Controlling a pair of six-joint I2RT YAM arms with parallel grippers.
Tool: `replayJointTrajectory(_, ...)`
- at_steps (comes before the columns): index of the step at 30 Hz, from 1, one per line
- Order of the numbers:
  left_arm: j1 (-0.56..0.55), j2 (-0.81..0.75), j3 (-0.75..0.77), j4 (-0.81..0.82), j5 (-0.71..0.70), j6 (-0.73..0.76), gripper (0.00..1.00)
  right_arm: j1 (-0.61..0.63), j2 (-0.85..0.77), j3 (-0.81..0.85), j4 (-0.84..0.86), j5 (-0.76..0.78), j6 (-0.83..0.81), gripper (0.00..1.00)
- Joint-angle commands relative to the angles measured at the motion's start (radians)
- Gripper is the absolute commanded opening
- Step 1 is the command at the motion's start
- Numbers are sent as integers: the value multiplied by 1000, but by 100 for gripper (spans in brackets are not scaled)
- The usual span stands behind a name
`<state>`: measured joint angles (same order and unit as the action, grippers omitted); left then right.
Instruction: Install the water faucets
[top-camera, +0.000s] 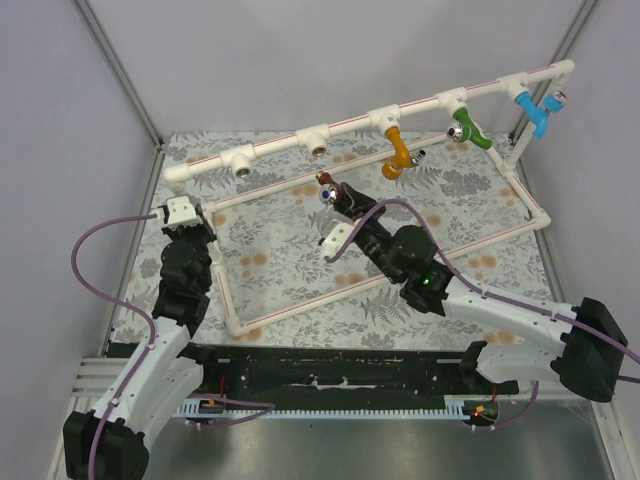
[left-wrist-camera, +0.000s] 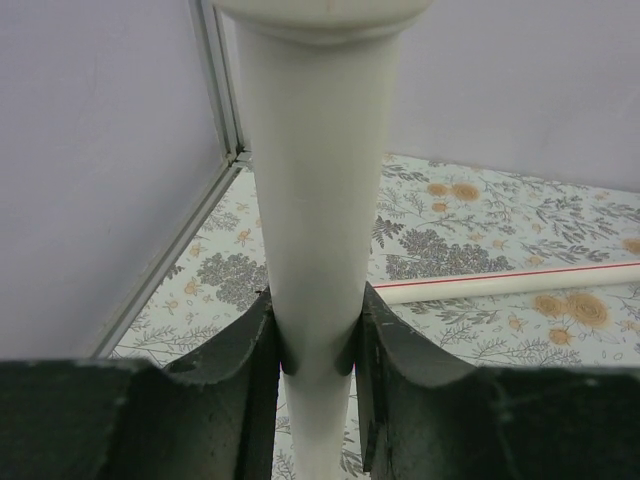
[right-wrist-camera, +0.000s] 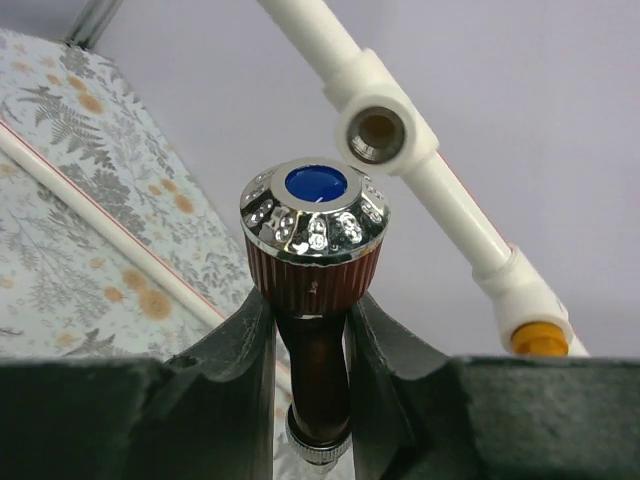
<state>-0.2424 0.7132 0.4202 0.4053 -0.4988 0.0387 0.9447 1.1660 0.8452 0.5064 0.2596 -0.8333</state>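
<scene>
The white pipe frame (top-camera: 420, 105) stands on the floral table, its raised top rail carrying tee sockets. The orange-yellow faucet (top-camera: 398, 152) hangs screwed into one socket. My right gripper (top-camera: 345, 203) is shut on the dark reddish-brown faucet (right-wrist-camera: 315, 300), silvery knob with a blue cap up, held just below an open tee socket (right-wrist-camera: 378, 132); this faucet also shows in the top view (top-camera: 335, 193). My left gripper (top-camera: 185, 215) is shut on the frame's upright white pipe (left-wrist-camera: 315, 200) at the left corner.
A green tap (top-camera: 468, 128) and a light blue tap (top-camera: 535, 108) hang on the rail's right end. Two more open sockets (top-camera: 243, 165) sit on the left part of the rail. Grey walls and metal posts enclose the table.
</scene>
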Motion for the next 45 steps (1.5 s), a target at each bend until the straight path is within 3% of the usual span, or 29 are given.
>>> replayJointTrajectory(1,2,-17,49,-32,39,-6,4,52,93,-31,417,88,-423,0)
replayJointTrajectory(11,0,-11,35,-83,32,-68,2,132,188,22,547,151,-797,0)
replayJointTrajectory(16,-1,9,43,-83,42,-92,2,174,354,15,880,174,-1053,0)
replayJointTrajectory(19,-3,6,43,-83,51,-92,2,183,418,73,940,262,-1116,0)
replayJointTrajectory(28,-28,-3,38,-80,42,-60,2,189,380,103,851,339,-1152,0)
replayJointTrajectory(36,-37,3,40,-79,23,-49,2,249,196,46,540,394,-1005,0)
replayJointTrajectory(45,-40,-4,38,-76,28,-46,2,247,245,75,558,422,-998,0)
